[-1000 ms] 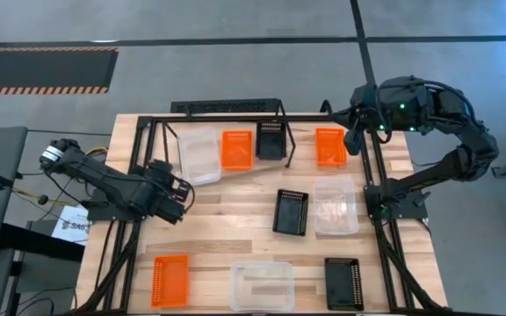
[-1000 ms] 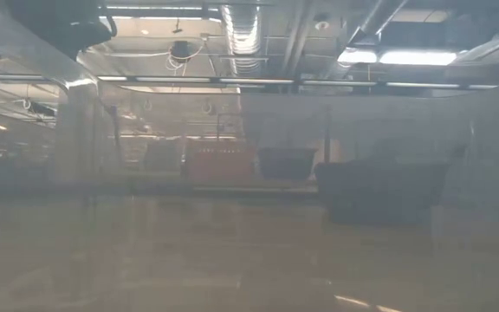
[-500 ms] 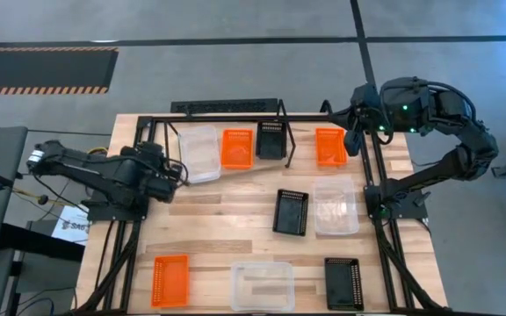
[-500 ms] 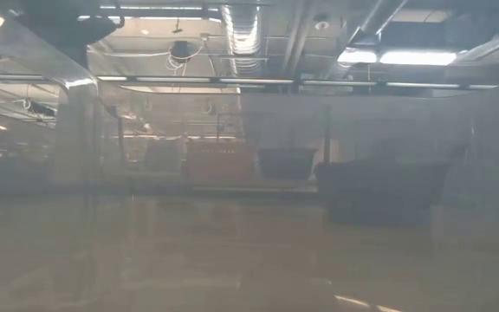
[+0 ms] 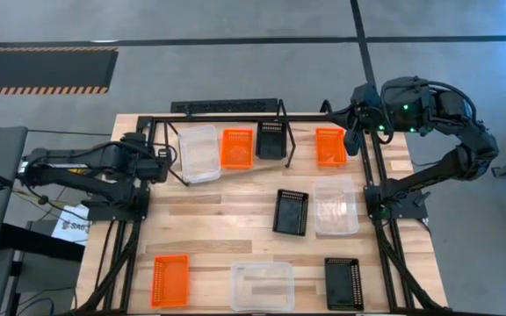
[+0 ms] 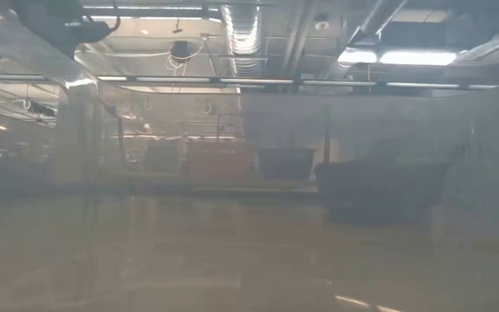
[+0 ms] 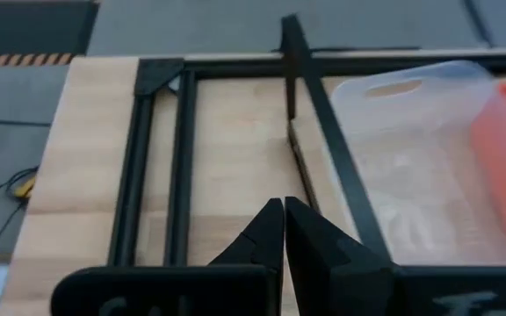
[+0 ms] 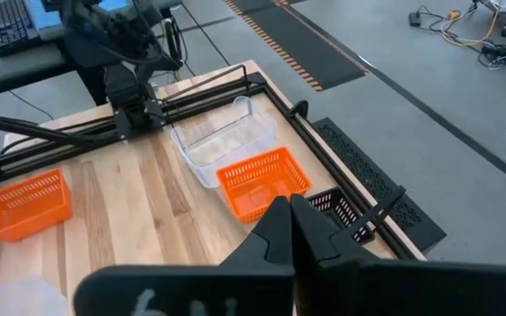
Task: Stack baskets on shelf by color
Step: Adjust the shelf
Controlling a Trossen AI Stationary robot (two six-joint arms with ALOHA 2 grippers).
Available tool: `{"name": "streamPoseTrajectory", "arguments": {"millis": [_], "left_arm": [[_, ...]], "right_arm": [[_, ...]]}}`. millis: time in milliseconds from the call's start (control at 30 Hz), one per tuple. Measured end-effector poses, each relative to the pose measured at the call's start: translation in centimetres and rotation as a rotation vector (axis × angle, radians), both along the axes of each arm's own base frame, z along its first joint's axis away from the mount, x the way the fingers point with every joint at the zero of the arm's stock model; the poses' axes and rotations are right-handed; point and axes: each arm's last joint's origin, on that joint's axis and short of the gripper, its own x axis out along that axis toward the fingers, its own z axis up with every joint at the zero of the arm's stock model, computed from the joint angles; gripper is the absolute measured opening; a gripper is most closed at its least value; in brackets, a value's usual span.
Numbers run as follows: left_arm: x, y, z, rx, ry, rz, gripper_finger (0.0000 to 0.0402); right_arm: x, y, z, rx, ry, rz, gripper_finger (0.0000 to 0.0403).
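Standing side by side on the shelf at the far part of the tabletop are a clear basket, an orange basket and a black basket, each with its long axis running from the near edge toward the far edge. A second orange basket is seen just beyond the shelf's right end, aligned the same way. At mid-tabletop, a black basket and a clear basket are placed beside each other, also lengthwise toward the far edge. Along the near edge, an orange basket and a black basket are set lengthwise front to back, while the clear basket between them is laid crosswise.

The left end effector is held closed and empty, near the shelf's left end, beside the clear basket and apart from it. The right end effector is likewise closed on nothing, raised at the far right corner.
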Motion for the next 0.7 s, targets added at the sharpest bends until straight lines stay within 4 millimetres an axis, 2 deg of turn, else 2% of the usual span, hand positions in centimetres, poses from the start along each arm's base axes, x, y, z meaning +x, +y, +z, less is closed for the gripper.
{"name": "streamPoseTrajectory", "arguments": {"millis": [200,400,700], "left_arm": [[0.1,1.4,-0.3,-0.064,0.019,0.100,0.0000],[1.3,3.3,-0.3,-0.074,-0.008,0.086,0.0000],[2.6,7.0,-1.5,-0.194,0.066,0.073,0.0000]], "right_arm": [[0.0,0.0,0.0,-0.002,0.001,0.001,0.0003],[0.0,0.0,0.0,-0.010,0.006,0.006,0.0003],[0.0,0.0,0.0,-0.014,0.008,0.009,0.0003]]}}
